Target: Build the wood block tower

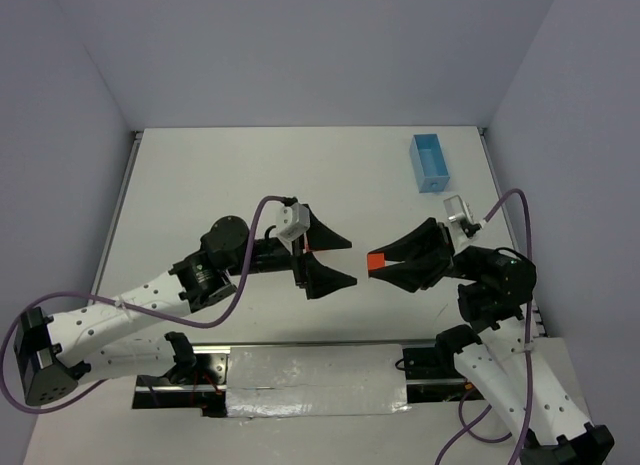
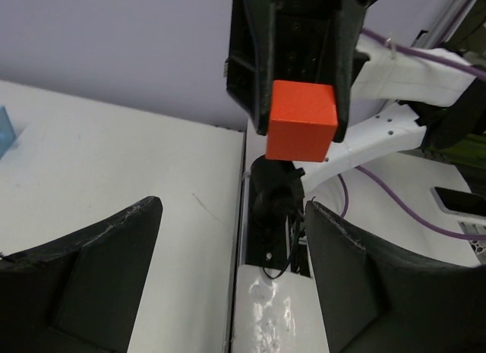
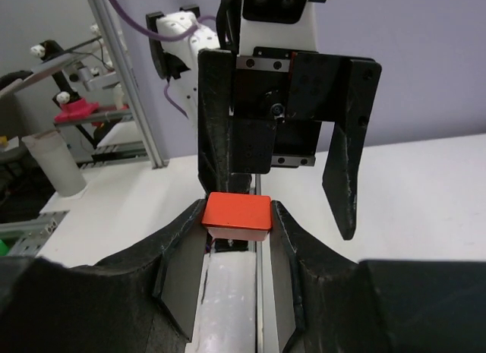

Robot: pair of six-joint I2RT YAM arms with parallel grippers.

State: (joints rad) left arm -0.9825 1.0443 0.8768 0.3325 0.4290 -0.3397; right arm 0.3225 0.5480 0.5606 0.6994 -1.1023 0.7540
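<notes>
The right gripper [image 1: 381, 262] is pinching the red-orange block [image 1: 376, 260] at its fingertips, presenting it straight ahead of the left gripper [image 1: 352, 262], which is gaping wide and carrying nothing.

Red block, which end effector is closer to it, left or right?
Right. The right end effector is shut on the red block; the left end effector is open, facing it without touching.

Overhead; facing wrist views, shared block [image 2: 301, 131]
</notes>
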